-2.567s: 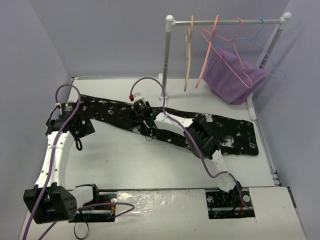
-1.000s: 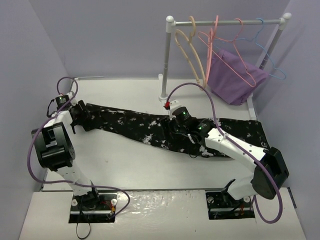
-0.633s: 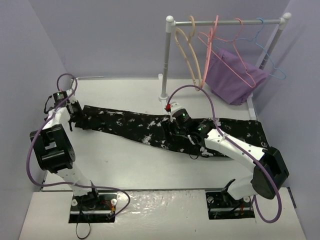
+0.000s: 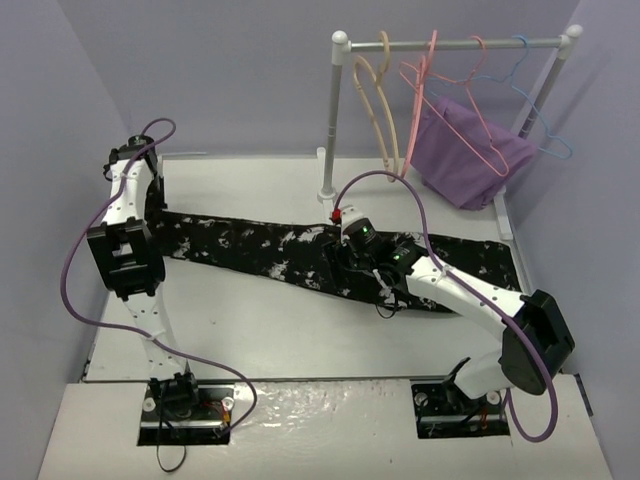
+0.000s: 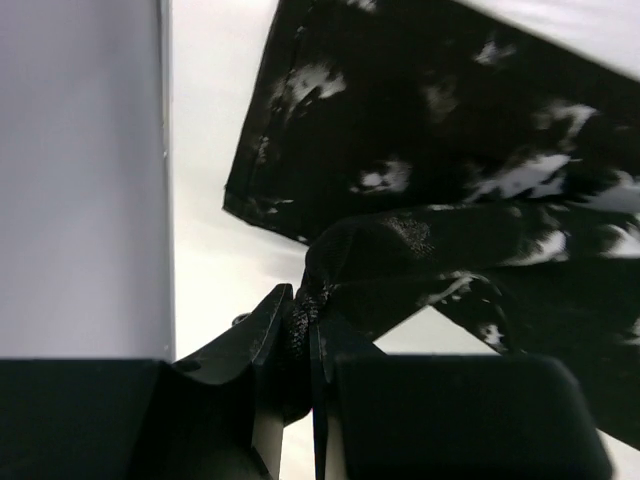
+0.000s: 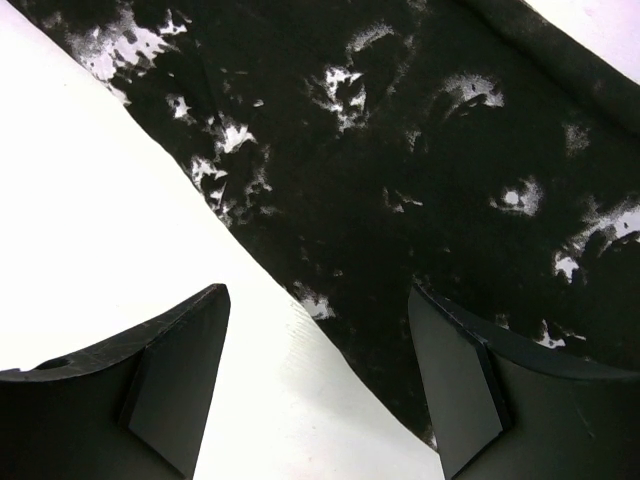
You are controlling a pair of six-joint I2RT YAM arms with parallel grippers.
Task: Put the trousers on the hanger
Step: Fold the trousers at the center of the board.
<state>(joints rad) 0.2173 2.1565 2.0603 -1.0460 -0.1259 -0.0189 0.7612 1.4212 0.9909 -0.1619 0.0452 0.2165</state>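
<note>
The trousers [image 4: 260,248], black with white blotches, lie stretched across the table from far left to right. My left gripper [image 4: 152,202] is at their left end, shut on a pinched fold of the fabric [image 5: 318,290], with the rest of that end [image 5: 450,130] hanging below it. My right gripper [image 4: 342,265] hovers open over the middle of the trousers. In the right wrist view its gripper [image 6: 318,300] straddles the near edge of the trousers [image 6: 400,150] with nothing between the fingers. The beige hanger [image 4: 380,100] hangs on the rail at the back.
A white rack [image 4: 332,120] stands at the back with pink hangers [image 4: 440,85], a blue wire hanger [image 4: 540,125] and a purple cloth [image 4: 465,160]. Grey walls close in on the left and right. The left wall [image 5: 80,180] is right beside my left gripper.
My left gripper has shut on the trousers' left end and moved toward the far-left corner, drawing the fabric straighter. The right arm has hardly moved.
</note>
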